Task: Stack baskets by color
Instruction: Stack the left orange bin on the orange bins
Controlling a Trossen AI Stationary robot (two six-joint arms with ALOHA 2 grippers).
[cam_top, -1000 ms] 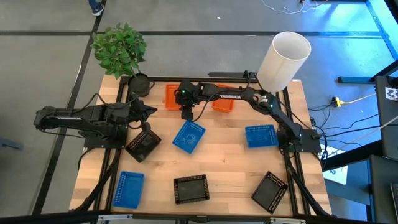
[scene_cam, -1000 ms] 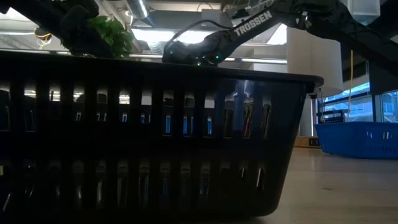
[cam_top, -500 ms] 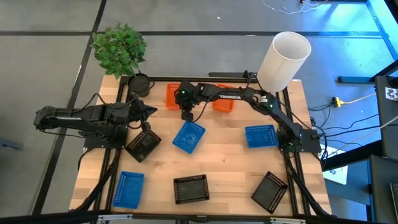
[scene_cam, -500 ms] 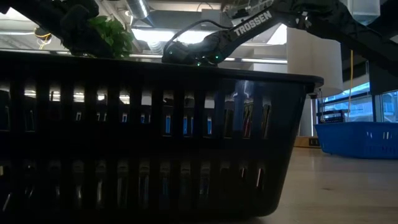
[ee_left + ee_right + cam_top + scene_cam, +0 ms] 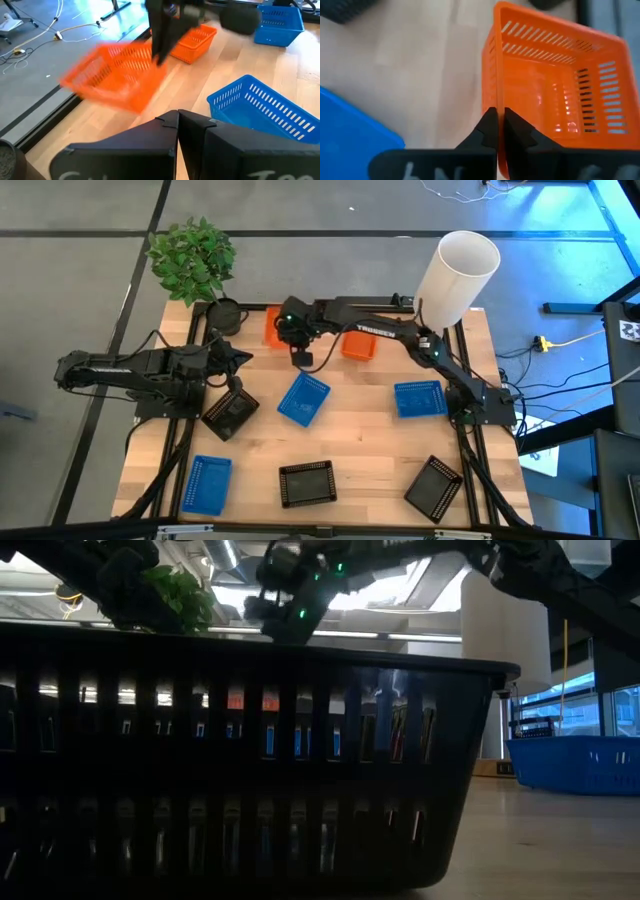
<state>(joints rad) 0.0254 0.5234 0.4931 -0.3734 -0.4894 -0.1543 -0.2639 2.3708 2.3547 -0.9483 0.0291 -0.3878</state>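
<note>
where arm covers it, right hand (image 5: pixel 496 117) pinches orange basket (image 5: pixel 555 85) wall; basket blurred, seemingly tilted; left hand (image 5: pixel 178 119) closed, empty.

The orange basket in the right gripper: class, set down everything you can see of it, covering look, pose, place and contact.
The orange basket is a small rectangular tray of thin, glossy plastic with slotted walls and a perforated bottom. The right gripper is shut on one wall at the rim. In the left wrist view the basket hangs tilted and clear of the wooden table, blurred by motion. From above, it sits near the table's far edge, partly hidden under the arm, with a second orange basket beside it.
</note>
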